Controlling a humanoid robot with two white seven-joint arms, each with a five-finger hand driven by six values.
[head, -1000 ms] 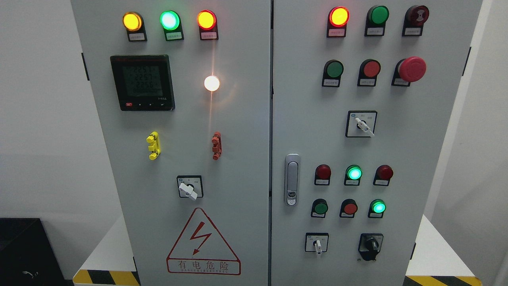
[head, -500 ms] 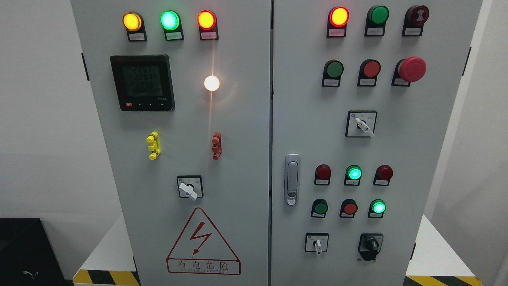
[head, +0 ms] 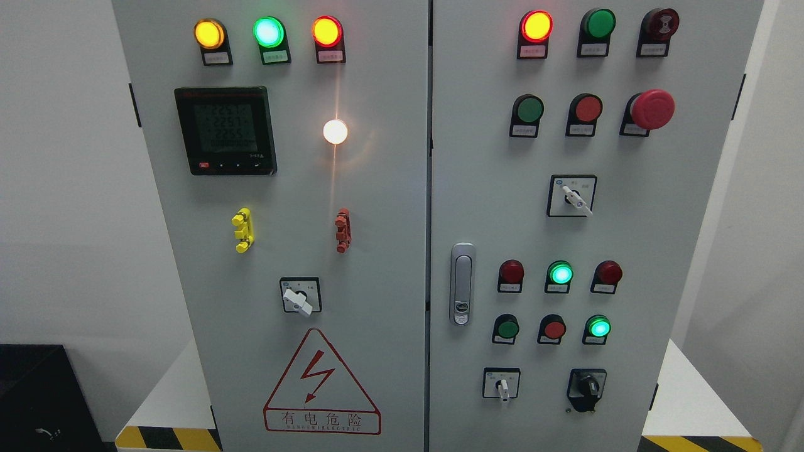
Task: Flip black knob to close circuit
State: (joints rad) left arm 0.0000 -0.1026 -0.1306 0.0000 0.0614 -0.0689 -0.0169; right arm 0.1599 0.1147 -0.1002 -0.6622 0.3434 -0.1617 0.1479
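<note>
The black knob (head: 587, 387) sits on a black square plate at the lower right of the grey cabinet's right door (head: 565, 226). Its handle points down and a little left. To its left is a white-handled selector switch (head: 502, 385). Neither of my hands nor arms shows in the head view.
The right door carries red and green push buttons, lit green lamps (head: 560, 274), a red mushroom stop button (head: 652, 109), another white selector (head: 573, 196) and a metal door latch (head: 461, 284). The left door holds a meter (head: 225, 130), indicator lamps, a white selector (head: 299, 297) and a warning triangle (head: 320, 384).
</note>
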